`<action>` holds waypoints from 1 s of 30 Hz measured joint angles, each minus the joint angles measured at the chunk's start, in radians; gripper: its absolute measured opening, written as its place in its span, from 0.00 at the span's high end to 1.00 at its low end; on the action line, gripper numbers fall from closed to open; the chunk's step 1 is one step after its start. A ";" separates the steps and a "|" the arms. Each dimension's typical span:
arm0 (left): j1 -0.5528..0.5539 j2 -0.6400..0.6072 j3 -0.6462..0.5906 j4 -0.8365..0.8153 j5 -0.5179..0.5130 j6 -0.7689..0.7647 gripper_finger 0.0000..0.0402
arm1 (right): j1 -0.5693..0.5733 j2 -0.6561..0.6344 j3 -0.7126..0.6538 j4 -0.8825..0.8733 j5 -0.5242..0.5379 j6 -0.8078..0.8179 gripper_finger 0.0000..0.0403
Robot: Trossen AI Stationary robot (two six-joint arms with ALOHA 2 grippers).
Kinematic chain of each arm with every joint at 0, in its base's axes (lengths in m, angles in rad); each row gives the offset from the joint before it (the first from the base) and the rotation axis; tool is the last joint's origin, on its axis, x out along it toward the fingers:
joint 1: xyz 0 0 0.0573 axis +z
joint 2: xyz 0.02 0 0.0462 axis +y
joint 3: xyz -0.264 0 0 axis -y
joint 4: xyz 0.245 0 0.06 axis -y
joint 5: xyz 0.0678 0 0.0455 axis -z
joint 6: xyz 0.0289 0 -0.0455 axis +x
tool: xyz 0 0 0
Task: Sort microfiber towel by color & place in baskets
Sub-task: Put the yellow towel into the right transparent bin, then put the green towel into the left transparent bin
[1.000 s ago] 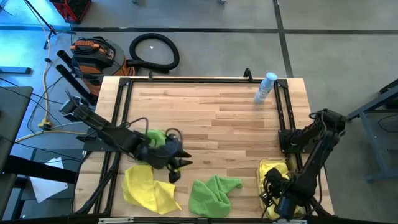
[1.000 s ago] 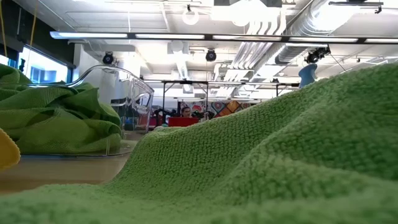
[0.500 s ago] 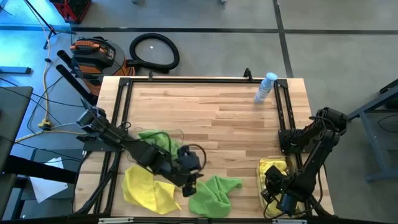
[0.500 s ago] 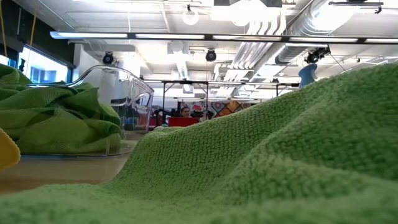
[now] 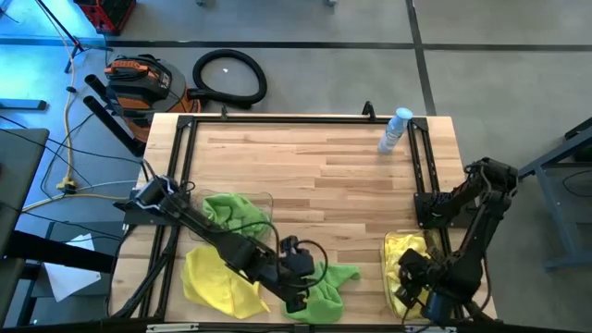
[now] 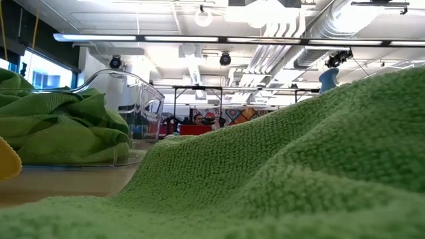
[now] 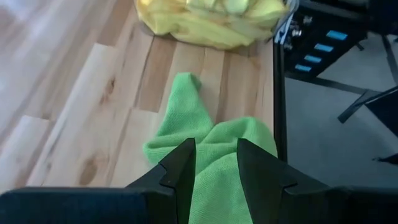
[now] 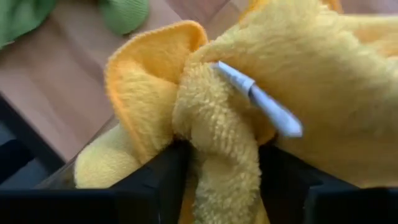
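A wooden table [image 5: 314, 166] sits on a grey floor. The left gripper [image 5: 298, 298] hangs right over the loose green towel [image 5: 319, 282] near the front edge, its two fingers [image 7: 180, 168] a little apart with nothing held. A yellow towel [image 5: 222, 282] lies beside it. The left basket [image 5: 264, 199] holds green towels. The right gripper [image 8: 217, 168] opens around a yellow cloth [image 8: 261, 81] in the right basket [image 5: 388, 268].

A clear water bottle [image 5: 395, 129] lies near the wooden table's [image 5: 314, 166] far right corner, beside a black metal frame [image 5: 424, 166].
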 joint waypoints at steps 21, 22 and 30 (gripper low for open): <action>0.036 0.173 0.000 0.103 0.142 0.018 0.67 | 0.124 -0.004 0.258 -0.277 0.003 0.119 0.55; 0.037 0.182 0.001 0.120 0.158 0.019 0.65 | 0.129 -0.004 0.258 -0.278 0.004 0.129 0.55; 0.020 0.228 0.001 0.144 0.162 0.227 0.58 | 0.146 -0.004 0.258 -0.280 0.004 0.166 0.55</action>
